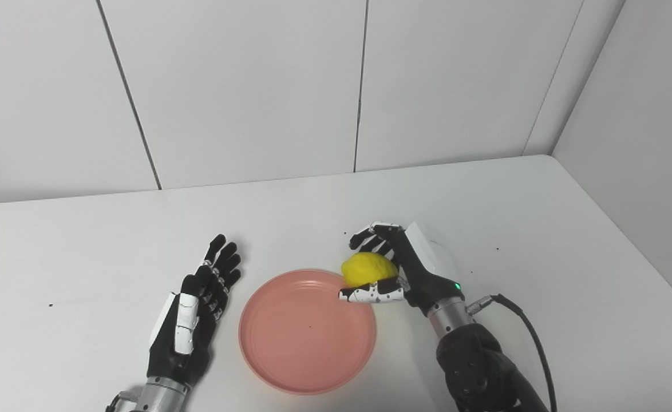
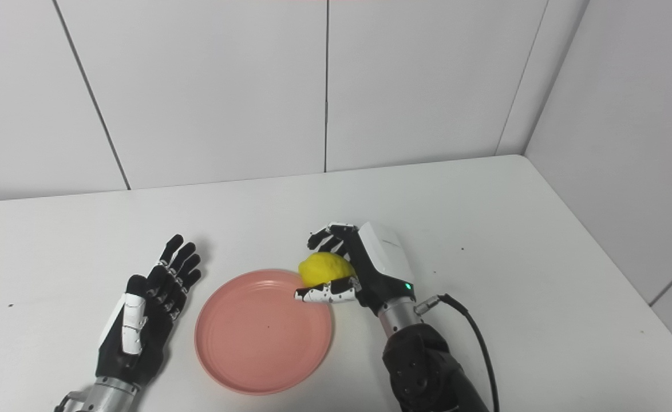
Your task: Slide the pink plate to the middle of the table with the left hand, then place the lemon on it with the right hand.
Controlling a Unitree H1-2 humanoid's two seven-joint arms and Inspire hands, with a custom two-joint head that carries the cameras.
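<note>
1. Right hand (image 1: 407, 266): closed around the lemon, held at the pink plate's far right rim, thumb over the plate's edge.
2. Left hand (image 1: 196, 309): empty, fingers spread and stretched flat, just left of the pink plate, not touching it.
3. White table (image 1: 542, 229): under the pink plate.
4. Pink plate (image 1: 307, 337): near the table's front edge, between both hands, nothing lying in it.
5. Lemon (image 1: 368, 269): gripped above the pink plate's far right rim.
</note>
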